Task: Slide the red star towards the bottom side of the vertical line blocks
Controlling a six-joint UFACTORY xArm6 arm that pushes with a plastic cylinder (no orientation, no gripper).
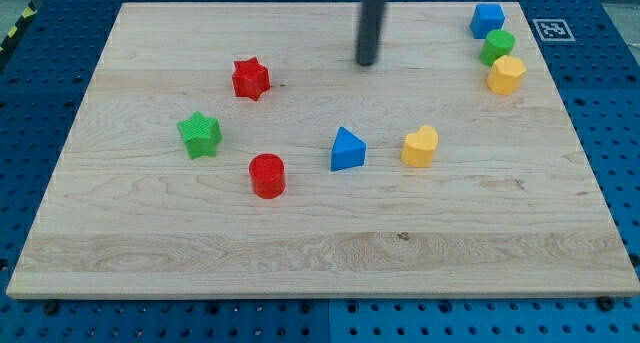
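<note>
The red star (251, 79) lies on the wooden board (150, 233) at the upper left of centre. At the view's top right three blocks stand in a vertical line: a blue block (487, 20) on top, a green round block (497, 46) under it, and a yellow block (506, 74) at the bottom. My tip (367, 63) is the lower end of the dark rod at the top centre. It is to the right of the red star, well apart from it, and left of the line of blocks.
A green star (201, 134) lies at the left. A red cylinder (267, 175) lies below the red star. A blue triangular block (347, 149) and a yellow heart (420, 146) lie near the centre. A marker tag (551, 29) lies off the board's top right corner.
</note>
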